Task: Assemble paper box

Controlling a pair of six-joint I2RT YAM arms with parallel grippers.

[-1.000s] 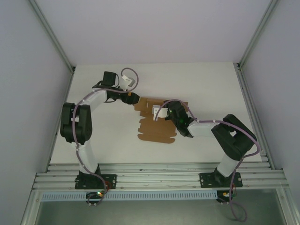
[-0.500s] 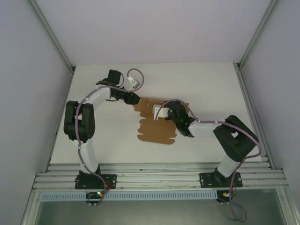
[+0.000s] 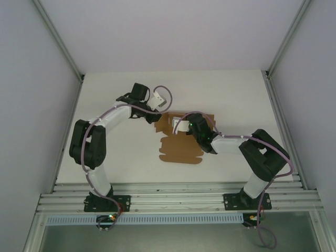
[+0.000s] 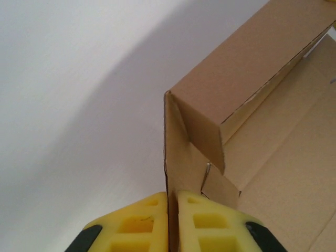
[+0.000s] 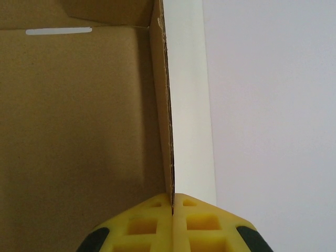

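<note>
On the overhead view the left arm (image 3: 86, 149) rises from its base at the near edge, bends, and reaches right across the white table (image 3: 121, 157). Its left gripper (image 3: 157, 117) meets the left far corner of the paper box (image 3: 181, 148). The brown cardboard lies about mid-table between the two arms, with its flat, wavy-edged panel pointing toward the bases. That height does not give the grip; the left wrist view does. There the left gripper (image 4: 172, 197) has its yellow pads (image 4: 139, 223) pressed together on an upright side wall of the paper box (image 4: 273, 157), taken edge-on. A corner flap (image 4: 202, 134) is folded inward just beyond it, and a longer wall runs off toward the upper right. Pale table (image 4: 79, 79) lies to the left. Further right on the overhead view, the right gripper (image 3: 189, 123) sits over the far part of the box, its tips masked by the wrist, and the right arm (image 3: 260, 155) folds back to its base. The right wrist view settles that grip: the right gripper (image 5: 172, 198) pinches another standing wall edge-on. The box floor (image 5: 79, 105) and a narrow slot (image 5: 58, 31) lie to its left, and bare table (image 5: 262, 105) to its right.
</note>
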